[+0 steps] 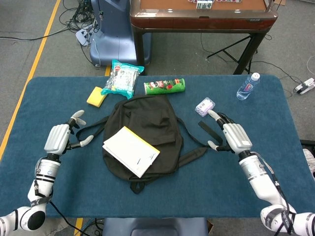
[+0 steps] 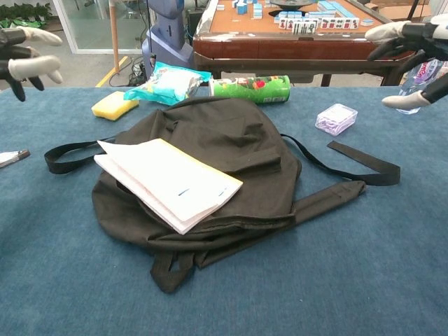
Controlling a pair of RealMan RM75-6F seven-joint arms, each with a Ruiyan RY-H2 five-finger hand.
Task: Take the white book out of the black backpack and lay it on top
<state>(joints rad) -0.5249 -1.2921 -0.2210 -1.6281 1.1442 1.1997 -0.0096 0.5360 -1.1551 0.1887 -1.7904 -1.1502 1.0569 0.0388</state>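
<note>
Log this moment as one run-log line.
white book: flat on black backpack | left hand: open, off to the side | right hand: open, holding nothing

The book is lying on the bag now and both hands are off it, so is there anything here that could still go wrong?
Possibly. The white book rests near the black backpack's lower left edge on soft, uneven cloth, so it might slide off if the bag is nudged. The loose strap lies toward the right hand, which could snag it when moving and drag the bag. The left hand is open beside the other strap, with the same risk.
</note>
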